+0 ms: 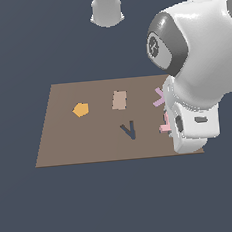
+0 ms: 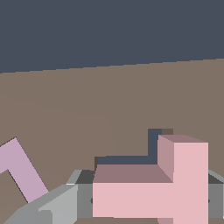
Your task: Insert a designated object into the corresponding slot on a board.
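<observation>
1. Gripper (image 2: 148,201) clamped on pink T piece (image 2: 175,183), fingers (image 2: 57,205) on both sides.
2. T sits at the brown board (image 1: 70,142)'s right edge in the exterior view, over dark T slot (image 2: 154,142).
3. Lilac V piece (image 1: 158,97) just beyond.

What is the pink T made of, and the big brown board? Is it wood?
Hard to say: this is a simulator render. The pink T looks like matte plastic or painted wood: flat even colour, sharp edges, no shine or grain. The brown board looks like smooth matte wood or cardboard, plain brown with no visible grain. The gripper fingers look like dull grey metal or plastic.
</observation>
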`<action>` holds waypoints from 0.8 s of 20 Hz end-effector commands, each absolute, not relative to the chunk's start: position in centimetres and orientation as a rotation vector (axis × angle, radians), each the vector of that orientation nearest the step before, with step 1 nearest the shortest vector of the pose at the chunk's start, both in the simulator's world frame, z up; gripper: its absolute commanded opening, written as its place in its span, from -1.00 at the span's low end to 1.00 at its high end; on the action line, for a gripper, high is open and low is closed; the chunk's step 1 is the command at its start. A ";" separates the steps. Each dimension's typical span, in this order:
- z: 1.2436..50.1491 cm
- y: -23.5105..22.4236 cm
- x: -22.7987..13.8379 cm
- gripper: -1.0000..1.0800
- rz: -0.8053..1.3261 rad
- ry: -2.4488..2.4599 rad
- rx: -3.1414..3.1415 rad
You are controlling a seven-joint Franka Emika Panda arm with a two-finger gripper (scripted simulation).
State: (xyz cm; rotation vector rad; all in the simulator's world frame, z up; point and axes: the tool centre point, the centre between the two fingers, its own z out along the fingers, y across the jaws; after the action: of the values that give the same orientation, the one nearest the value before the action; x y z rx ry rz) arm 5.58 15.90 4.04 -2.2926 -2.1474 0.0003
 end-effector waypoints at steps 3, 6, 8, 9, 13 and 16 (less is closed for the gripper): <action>4.0 16.1 5.4 -1.00 0.000 -2.158 -2.283; 3.6 16.1 5.4 -1.00 0.001 -2.161 -2.280; 3.1 16.1 5.3 -1.00 0.001 -2.164 -2.279; 3.1 16.0 5.3 -1.00 0.001 -2.164 -2.279; 3.1 16.0 5.3 0.92 0.001 -2.164 -2.279; 3.1 16.0 5.3 0.92 0.001 -2.164 -2.279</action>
State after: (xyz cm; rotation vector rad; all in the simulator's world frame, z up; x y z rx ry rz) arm 5.31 16.05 3.06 -2.2786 -2.1642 0.0017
